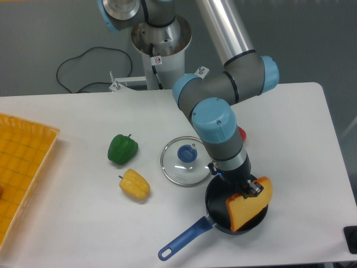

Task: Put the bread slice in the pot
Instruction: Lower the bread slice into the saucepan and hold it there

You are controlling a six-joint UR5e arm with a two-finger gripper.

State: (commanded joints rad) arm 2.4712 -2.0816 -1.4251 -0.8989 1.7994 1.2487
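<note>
The bread slice (248,207), orange-yellow with a darker crust, hangs tilted from the gripper over the pot (218,219), leaning toward its right rim. The pot is black with a long blue handle (183,242) pointing to the lower left. My gripper (249,188) reaches down over the pot and pinches the slice's upper edge, shut on it. The arm's wrist hides the pot's far rim.
A glass lid with a blue knob (184,160) lies just left of the pot. A green pepper (122,148) and a yellow pepper (134,184) sit further left. A yellow basket (22,167) is at the table's left edge. Something red (241,134) peeks from behind the arm.
</note>
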